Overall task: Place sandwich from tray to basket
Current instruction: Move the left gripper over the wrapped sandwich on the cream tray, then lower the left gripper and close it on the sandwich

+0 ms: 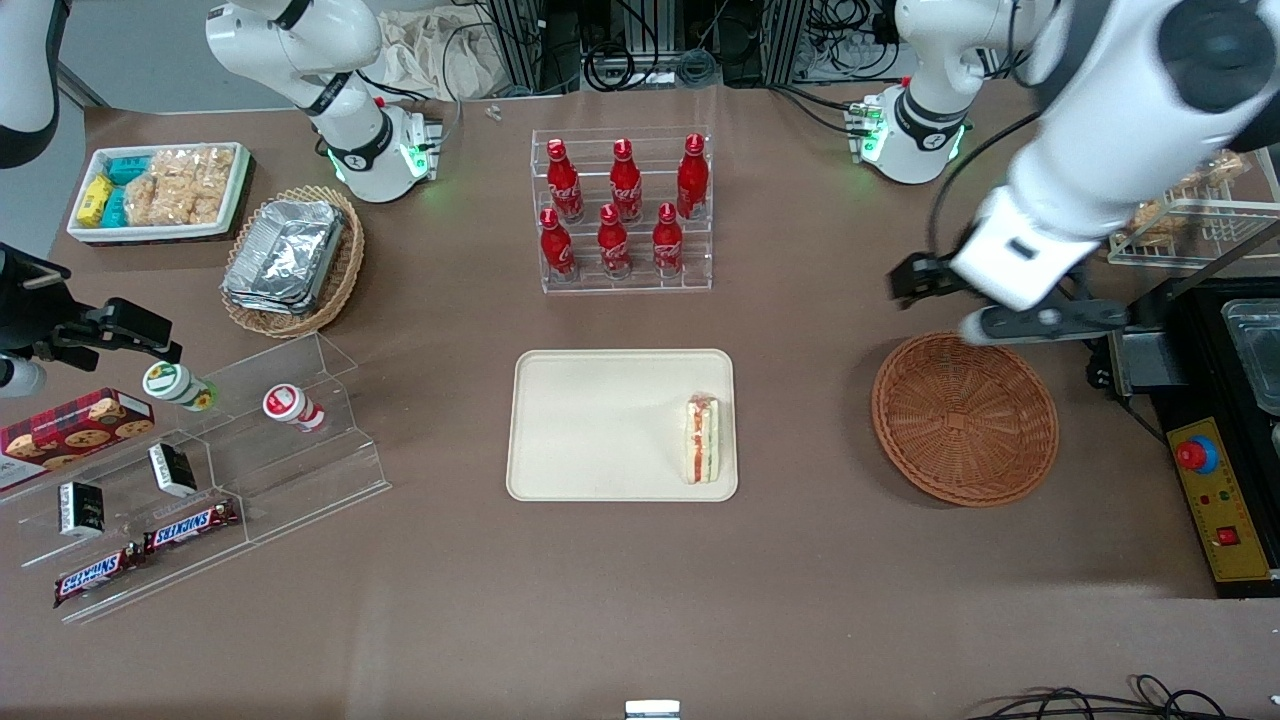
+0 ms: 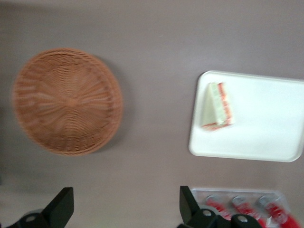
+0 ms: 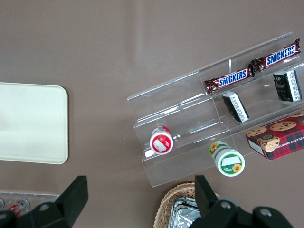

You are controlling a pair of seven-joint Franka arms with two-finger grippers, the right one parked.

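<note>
Gripper [image 1: 914, 281] is up over the counter [image 1: 620, 600] nr round wicker basket [image 1: 965, 420], jaws wide apart. Sandwich [image 1: 702, 440] is on white tray [image 1: 600, 425], at end twd working arm & basket, w/ basket just beside tray.

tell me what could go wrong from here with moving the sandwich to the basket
The open gripper hangs above the table, farther from the front camera than the basket. Closing too hard might squash the sandwich or push its filling out. The sandwich also sits close to the rim of the tray, so a fingertip could knock that rim on the way down.
</note>
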